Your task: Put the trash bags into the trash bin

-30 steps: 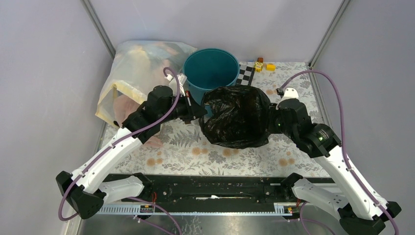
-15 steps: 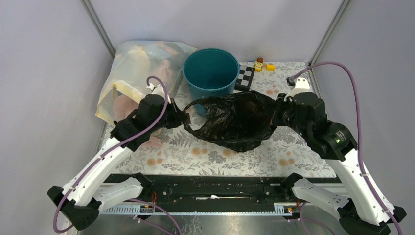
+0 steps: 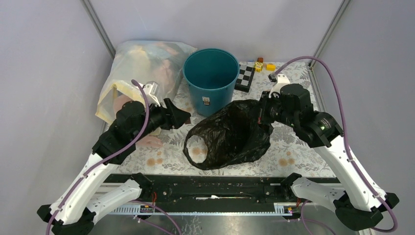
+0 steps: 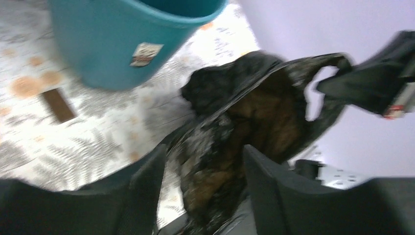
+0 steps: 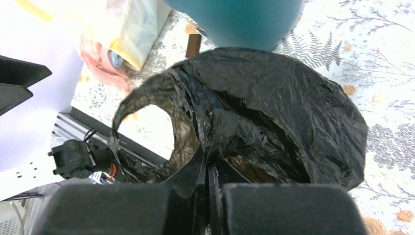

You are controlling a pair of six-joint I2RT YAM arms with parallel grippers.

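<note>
The black trash bag hangs by its right edge from my right gripper, which is shut on a pinch of the plastic. The bag sags onto the table, and its mouth gapes toward the front left. My left gripper stands open a short way left of the bag and touches nothing. In the left wrist view the bag lies beyond the spread fingers. The teal trash bin stands upright behind the bag, with its white label facing forward.
A big translucent yellowish bag of clothes leans at the back left, beside the bin. A checkered card and small yellow and red blocks lie at the back right. A pink item lies under my left arm. A black rail lines the near edge.
My left gripper opened, let go of the bag and drew back to the left. The bag dropped and swung down toward the front, held only by the right gripper.
</note>
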